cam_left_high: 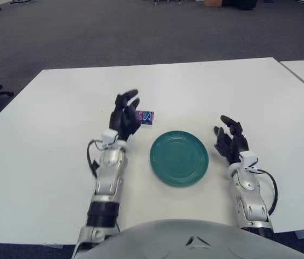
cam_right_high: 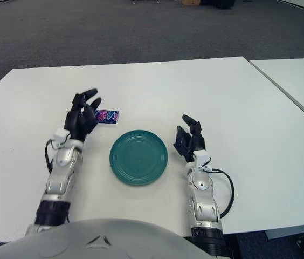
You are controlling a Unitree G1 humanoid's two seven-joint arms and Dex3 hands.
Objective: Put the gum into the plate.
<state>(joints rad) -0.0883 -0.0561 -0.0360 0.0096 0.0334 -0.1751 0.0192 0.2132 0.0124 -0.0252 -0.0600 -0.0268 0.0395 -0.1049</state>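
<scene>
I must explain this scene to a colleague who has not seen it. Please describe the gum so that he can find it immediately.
Start from the white table and find the round green plate near its front edge. Just beyond the plate's far-left rim lies the gum, a small flat rectangular pack, partly hidden in the left eye view by the left hand, whose fingers are spread. It is the only item with a dark blue and pink wrapper.

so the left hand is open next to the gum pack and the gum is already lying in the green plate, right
Not quite. The gum pack is not in the green plate; it lies on the white table beyond the plate's far left edge, as the right eye view shows. The rest holds: the left hand is open next to the pack, holding nothing.
</scene>
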